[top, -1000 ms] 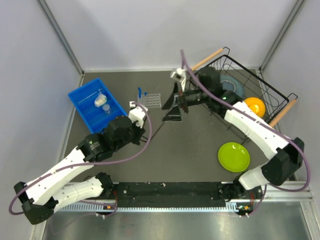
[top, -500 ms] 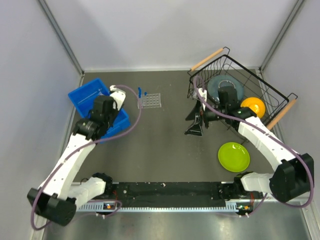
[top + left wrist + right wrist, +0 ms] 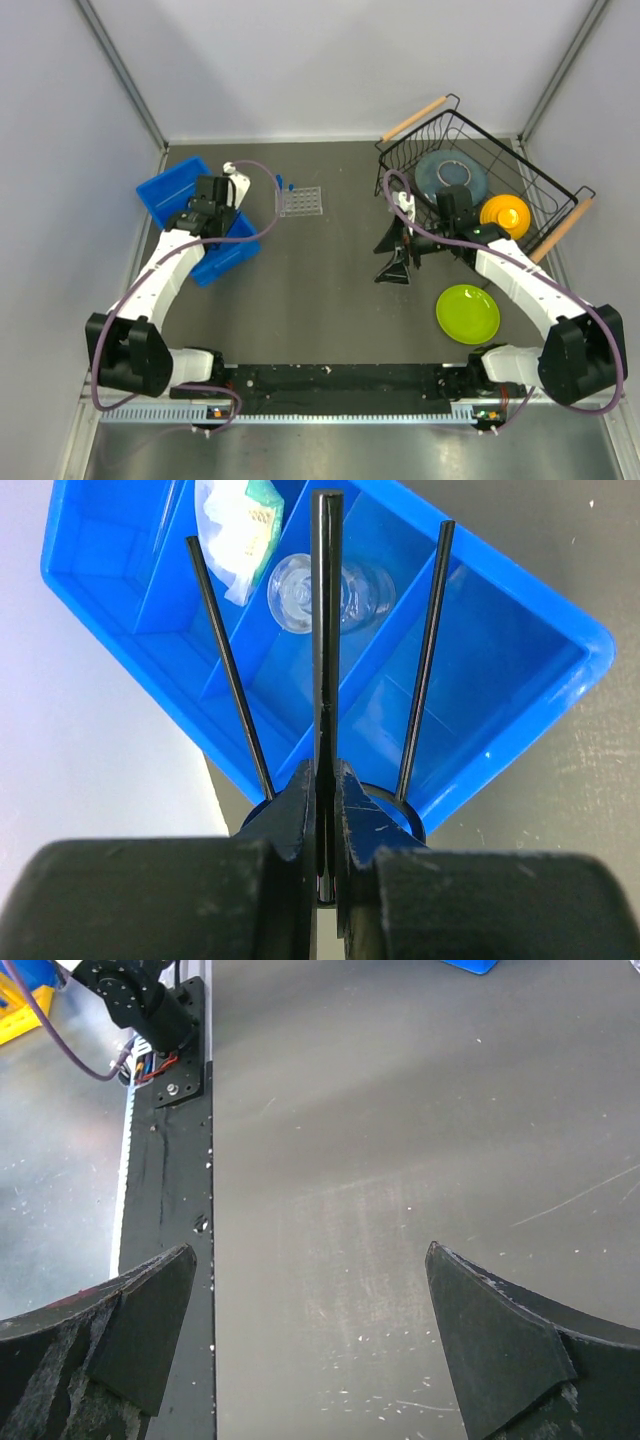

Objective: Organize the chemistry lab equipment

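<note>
Over the blue bin [image 3: 520, 680] at the far left of the table [image 3: 350, 1110], the left gripper [image 3: 327, 780] was clamped tight on the black wire ring stand [image 3: 326, 630]. The middle rod was pinched between the fingers, with the two outer rods splayed either side and the ring sitting right at the fingertips. The rods pointed out across the bin's compartments; I couldn't tell whether the stand touched the bin.

Inside the bin, the small clear cup [image 3: 295, 590] lay just beside the clear cream-filled piece [image 3: 240, 530]. Couldn't tell if they shared a compartment.

The clear square grid rack [image 3: 301, 201] sat on the table just right of the bin, with the blue-capped tubes [image 3: 283, 185] at its left edge.

The right gripper [image 3: 308, 1260] hung over bare table near the middle-right, jaws spread wide with nothing between them.

The black wire dish basket [image 3: 520, 165] was at the far right, with the grey plate [image 3: 450, 175] and orange bowl [image 3: 503, 213] in it. The green plate [image 3: 467, 313] lay flat on the table nearer the arm bases.
</note>
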Available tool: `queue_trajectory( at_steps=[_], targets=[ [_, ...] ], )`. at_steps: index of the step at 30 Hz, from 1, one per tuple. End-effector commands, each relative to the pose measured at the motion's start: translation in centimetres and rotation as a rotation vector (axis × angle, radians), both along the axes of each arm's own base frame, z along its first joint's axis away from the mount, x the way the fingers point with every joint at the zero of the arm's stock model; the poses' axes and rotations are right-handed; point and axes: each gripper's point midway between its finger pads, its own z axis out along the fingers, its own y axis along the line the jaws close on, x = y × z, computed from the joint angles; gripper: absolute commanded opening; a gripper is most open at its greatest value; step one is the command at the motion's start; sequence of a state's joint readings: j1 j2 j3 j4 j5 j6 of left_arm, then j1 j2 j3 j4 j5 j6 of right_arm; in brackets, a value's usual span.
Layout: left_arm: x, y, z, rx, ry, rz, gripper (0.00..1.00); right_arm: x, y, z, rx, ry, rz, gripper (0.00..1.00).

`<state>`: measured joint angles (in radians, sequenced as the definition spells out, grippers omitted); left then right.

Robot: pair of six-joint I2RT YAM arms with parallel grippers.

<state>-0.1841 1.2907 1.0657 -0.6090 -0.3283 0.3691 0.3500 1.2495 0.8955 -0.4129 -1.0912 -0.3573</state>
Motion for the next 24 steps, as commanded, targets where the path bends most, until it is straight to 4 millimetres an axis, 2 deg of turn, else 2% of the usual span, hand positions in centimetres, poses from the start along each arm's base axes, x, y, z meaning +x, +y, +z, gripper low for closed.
queue_trajectory(
  at_steps=[1,4,5,12,17,22,24],
  targets=[
    [2.2,-0.3,0.9,-0.004,-0.092,-0.040,0.00,-0.3,0.2,1.2,0.055,-0.064,0.051,0.99],
    [2.3,0.0,0.0,0.014,-0.100,-0.064,0.00,-0.5,0.2,1.2,0.061,-0.059,0.059,0.99],
    [2.0,0.2,-1.0,0.025,-0.088,-0.064,0.00,-0.5,0.3,1.2,0.063,-0.058,0.061,0.99],
    [2.6,1.9,-1.7,0.066,-0.137,-0.037,0.00,-0.6,0.3,1.0,0.069,-0.045,0.070,0.99],
    [2.6,1.3,-3.1,0.027,-0.103,-0.051,0.00,-0.6,0.3,0.9,0.066,-0.045,0.070,0.99],
    [1.3,1.1,-4.5,0.009,-0.101,-0.055,0.00,-0.7,0.3,0.9,0.068,-0.043,0.073,0.99],
    [0.9,1.3,-4.5,0.011,-0.107,-0.046,0.05,-0.6,0.3,0.9,0.069,-0.040,0.072,0.99]
  ],
)
